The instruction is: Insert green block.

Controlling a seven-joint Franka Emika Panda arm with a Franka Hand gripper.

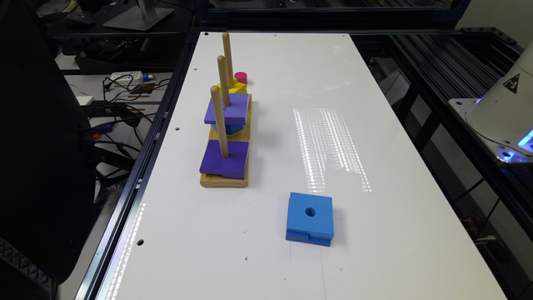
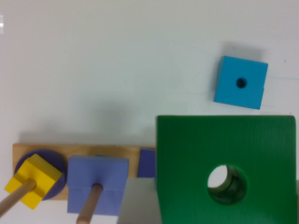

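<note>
Where the white, glossy surface runs the length of the exterior view, it carries round mounting holes along its edges and a striped reflection of overhead light near its middle, and is framed by dark aluminium rails. To the exterior view's left lie tangled cables, a white power strip and a monitor stand; to its right stands the white robot base, lit blue at its foot and bearing a triangular warning sign. A light wooden base holds three upright round wooden pegs. On the near peg sits a matte purple square block; on the middle peg a lighter purple square block rests over a blue piece; on the far peg sits a yellow block, with a pink cylinder just behind. A blue square block with a round centre hole and a notched side lies flat, well apart from the base. In the wrist view, the green block, square with a round hole, appears large and close to the camera, above the surface beside the base's end. The gripper's jaws are closed on the green block.
</note>
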